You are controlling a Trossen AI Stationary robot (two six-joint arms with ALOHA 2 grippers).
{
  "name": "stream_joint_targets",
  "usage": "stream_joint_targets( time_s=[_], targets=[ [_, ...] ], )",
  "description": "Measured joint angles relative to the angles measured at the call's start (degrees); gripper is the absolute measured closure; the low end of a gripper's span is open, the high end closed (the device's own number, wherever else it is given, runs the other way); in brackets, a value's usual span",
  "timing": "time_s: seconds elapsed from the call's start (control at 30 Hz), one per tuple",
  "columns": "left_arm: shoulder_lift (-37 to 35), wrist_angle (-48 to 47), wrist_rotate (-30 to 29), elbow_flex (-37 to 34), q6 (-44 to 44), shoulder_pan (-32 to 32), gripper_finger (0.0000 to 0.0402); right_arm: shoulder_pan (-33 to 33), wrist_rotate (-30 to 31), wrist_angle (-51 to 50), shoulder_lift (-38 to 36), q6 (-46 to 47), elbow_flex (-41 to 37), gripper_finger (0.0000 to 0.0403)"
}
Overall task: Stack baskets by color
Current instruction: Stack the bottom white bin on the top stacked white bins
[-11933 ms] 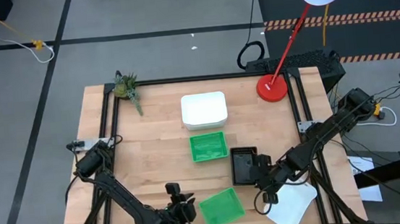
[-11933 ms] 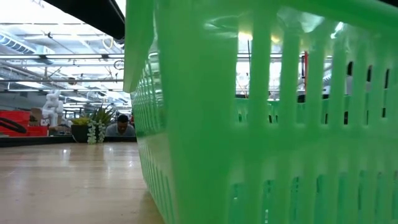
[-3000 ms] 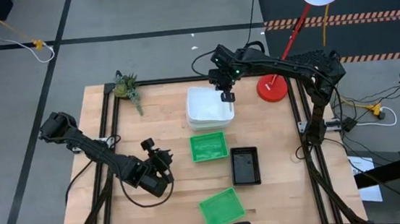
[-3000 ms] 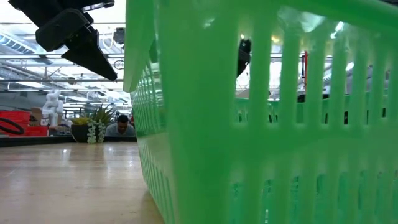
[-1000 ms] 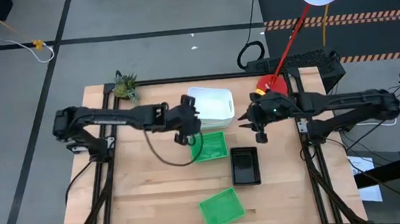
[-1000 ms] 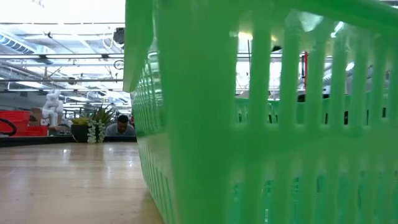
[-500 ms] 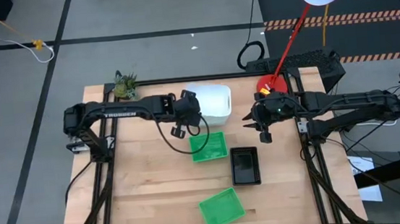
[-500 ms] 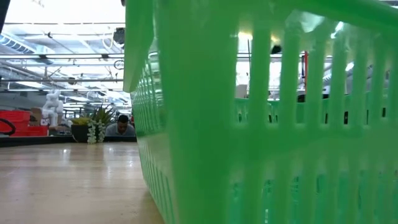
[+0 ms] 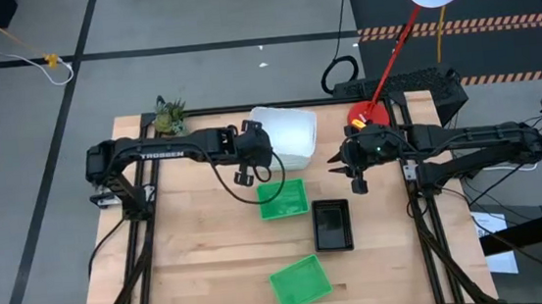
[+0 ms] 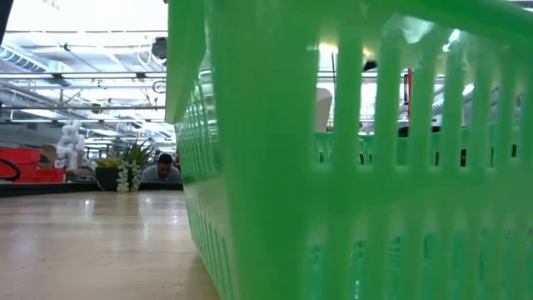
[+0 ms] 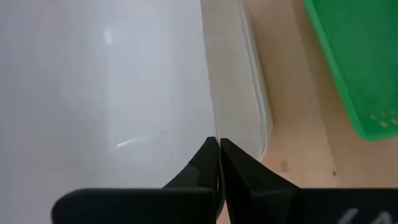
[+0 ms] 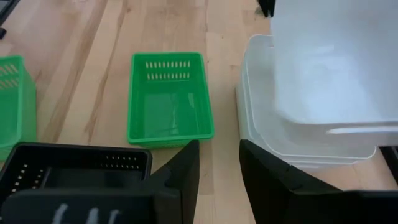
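- High view: your left tool [image 9: 260, 149] is clamped tight on the top white basket's [image 9: 289, 133] rim, tilting it off the white stack [image 12: 261, 118], likely to reseat it.
- Your right tool [image 9: 344, 161] waits beside, fingers apart, holding nothing.

My left arm reaches across the table's far half, left gripper [image 9: 263, 151] pinched tight. My right arm stretches in opposite, right gripper [image 9: 352, 177] hanging with fingers apart.
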Motion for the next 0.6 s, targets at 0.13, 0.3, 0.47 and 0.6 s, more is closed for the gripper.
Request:
stream_joint_targets(
  time_s=[0.13, 0.3, 0.47, 0.6],
  targets=[
    [0.0, -2.1, -0.1, 2.4, -3.8, 0.0, 0.0397, 0.0, 0.0, 0.0, 0.0, 0.0, 0.0, 0.0293],
    [-0.1, -4.6, 4.6, 4.0, -5.3, 1.0, 0.0395, 0.0, 0.0, -0.1, 0.0, -0.1, 0.0, 0.0293],
    [-0.1, -4.0, 8.3, 2.7, -5.9, 2.7, 0.0398, 0.0, 0.0, -0.2, 0.0, -0.2, 0.0, 0.0293],
    [0.0, -2.5, 10.6, 2.5, -5.8, 3.4, 0.0393, 0.0, 0.0, -0.2, 0.0, -0.4, 0.0, 0.0293]
  ],
)
